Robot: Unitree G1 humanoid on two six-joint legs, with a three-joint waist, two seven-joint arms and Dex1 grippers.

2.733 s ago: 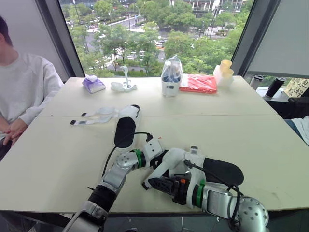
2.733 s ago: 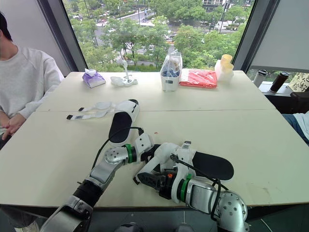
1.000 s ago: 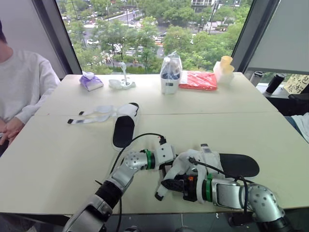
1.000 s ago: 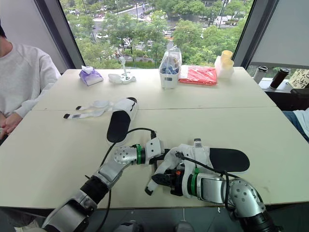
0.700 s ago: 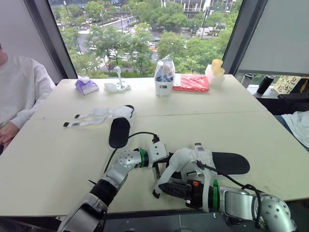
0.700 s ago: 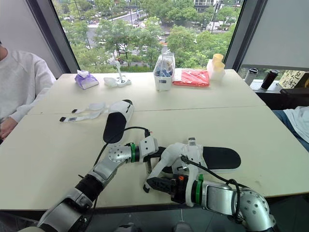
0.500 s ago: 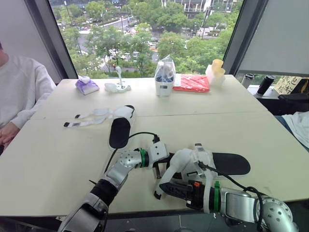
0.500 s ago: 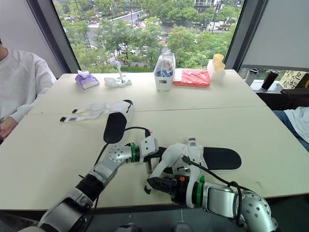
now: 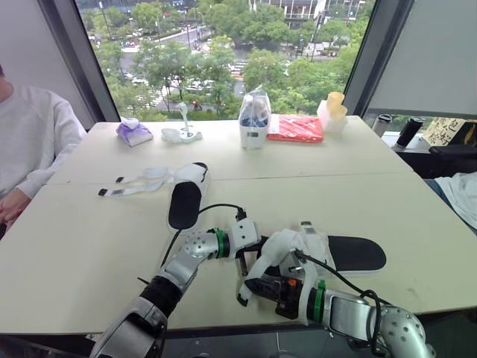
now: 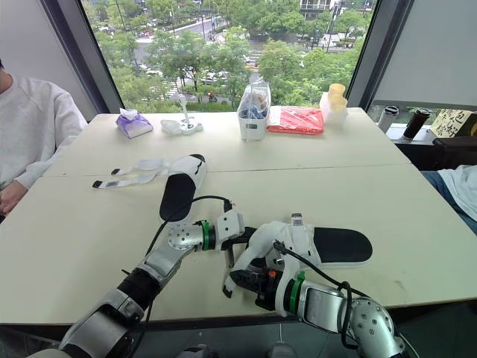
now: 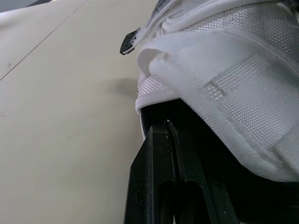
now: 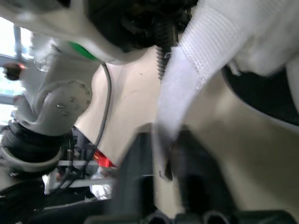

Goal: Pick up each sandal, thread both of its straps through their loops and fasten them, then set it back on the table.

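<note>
Right gripper (image 10: 243,280) pinches the white woven strap (image 12: 187,79), seemingly for threading, while the closed left gripper (image 11: 168,140) steadies the black-soled white sandal (image 10: 339,246) just beside it.

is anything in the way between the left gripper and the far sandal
Nothing visible. Bare table lies between the left gripper, at the near sandal, and the far sandal, whose loose straps trail away leftward.

person (image 9: 33,142) seated left | purple pack (image 9: 134,133) | clear bin (image 9: 254,123) | red packet (image 9: 296,128) | yellow cups (image 9: 333,110) | black tumbler (image 9: 408,130)
</note>
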